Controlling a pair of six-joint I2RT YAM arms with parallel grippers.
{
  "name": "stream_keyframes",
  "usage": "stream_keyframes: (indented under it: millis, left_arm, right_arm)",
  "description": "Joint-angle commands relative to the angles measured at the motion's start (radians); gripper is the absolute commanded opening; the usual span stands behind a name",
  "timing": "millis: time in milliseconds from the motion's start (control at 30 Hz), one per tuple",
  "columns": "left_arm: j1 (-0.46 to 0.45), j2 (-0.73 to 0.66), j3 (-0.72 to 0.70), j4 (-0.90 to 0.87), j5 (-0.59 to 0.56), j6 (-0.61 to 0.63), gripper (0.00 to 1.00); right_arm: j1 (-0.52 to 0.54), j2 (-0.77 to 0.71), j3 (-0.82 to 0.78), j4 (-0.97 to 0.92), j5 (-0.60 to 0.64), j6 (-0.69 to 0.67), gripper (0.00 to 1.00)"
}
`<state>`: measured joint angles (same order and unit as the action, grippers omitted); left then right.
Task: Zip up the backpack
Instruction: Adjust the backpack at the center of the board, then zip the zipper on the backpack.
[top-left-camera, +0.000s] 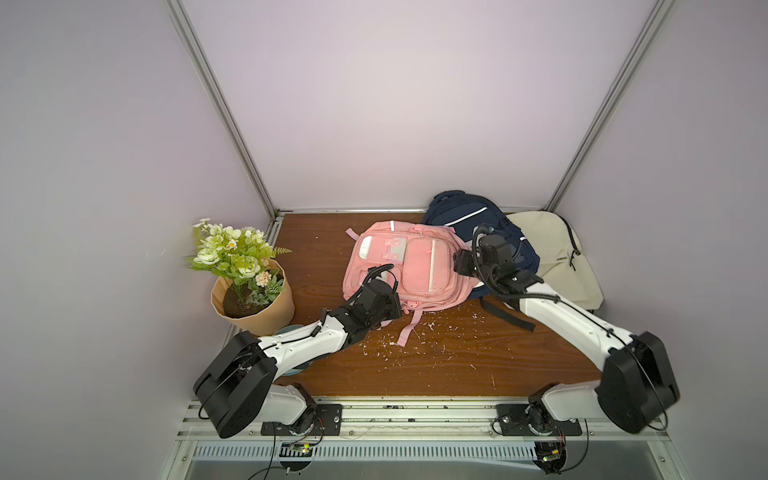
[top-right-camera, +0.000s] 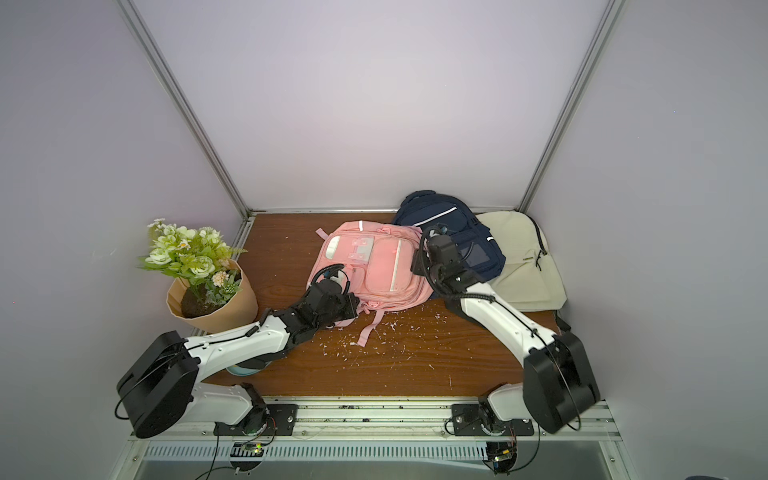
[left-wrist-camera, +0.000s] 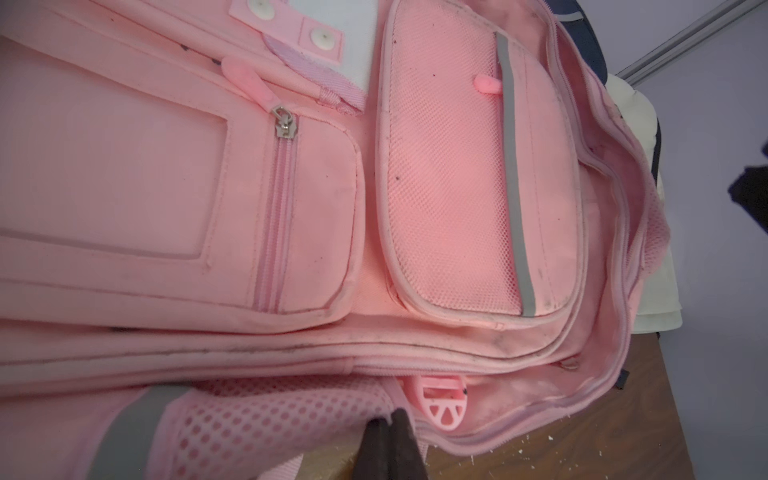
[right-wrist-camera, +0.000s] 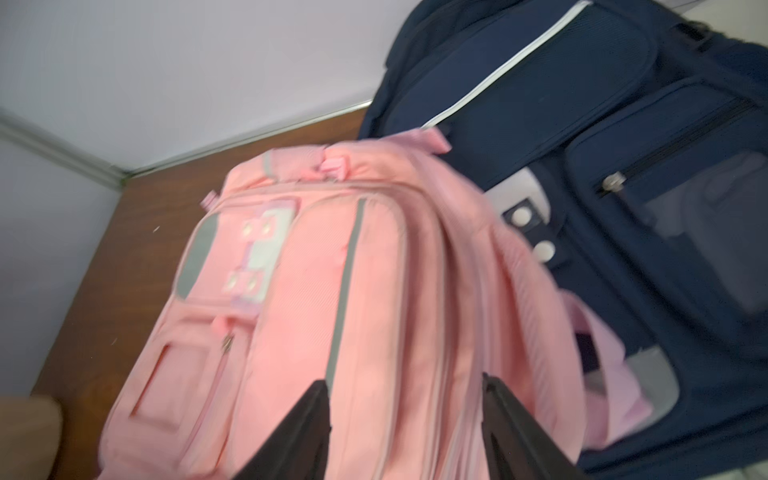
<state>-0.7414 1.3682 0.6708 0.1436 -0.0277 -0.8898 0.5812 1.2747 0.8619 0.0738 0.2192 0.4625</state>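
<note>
Seeing pink backpack (top-left-camera: 409, 266) flat at bench (top-left-camera: 457, 365) back edge, centre, zipper (left-wrist-camera: 624, 257) gaping. Left jaws pinched together at its near-left corner, I can't tell on what. Right jaws spread over its right side.

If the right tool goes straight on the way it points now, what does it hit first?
Probably the pink backpack: the right tool, open, points straight at its front, with nothing in between. Depth is unclear.

Top views overhead, whole table (top-left-camera: 436, 374); wrist views near pink backpack (left-wrist-camera: 291, 208).
</note>
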Motion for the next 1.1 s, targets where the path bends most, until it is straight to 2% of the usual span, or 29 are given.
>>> stream_keyframes:
  millis: [0,67,167,233,333,567,833,967,1067]
  left_arm:
    - [-0.012,0.013,0.042,0.106,0.036,-0.026,0.00]
    - [-0.013,0.015,0.040,0.114,0.043,-0.030,0.00]
    - [-0.015,0.011,0.030,0.128,0.039,-0.035,0.00]
    - [-0.017,0.014,0.021,0.137,0.034,-0.030,0.00]
    - [-0.017,0.018,0.011,0.120,0.027,-0.026,0.00]
    - [-0.019,-0.012,-0.027,0.133,0.028,-0.037,0.00]
    - [-0.021,-0.017,-0.035,0.146,0.040,-0.034,0.00]
    - [-0.021,-0.018,-0.037,0.151,0.040,-0.032,0.00]
    - [-0.021,-0.015,-0.038,0.149,0.038,-0.031,0.00]
  right_arm:
    - [0.111,-0.085,-0.174,0.226,-0.092,0.021,0.61]
    - [0.187,-0.115,-0.279,0.350,-0.118,0.030,0.61]
    - [0.241,-0.078,-0.349,0.462,-0.175,0.018,0.62]
    - [0.251,-0.021,-0.336,0.453,-0.215,0.007,0.62]
    - [0.272,0.053,-0.340,0.502,-0.210,-0.015,0.62]
    - [0.291,0.182,-0.295,0.578,-0.137,-0.069,0.54]
    - [0.295,0.278,-0.215,0.582,-0.142,-0.170,0.48]
    - [0.296,0.319,-0.174,0.559,-0.081,-0.217,0.44]
    - [0.296,0.344,-0.152,0.570,-0.083,-0.240,0.44]
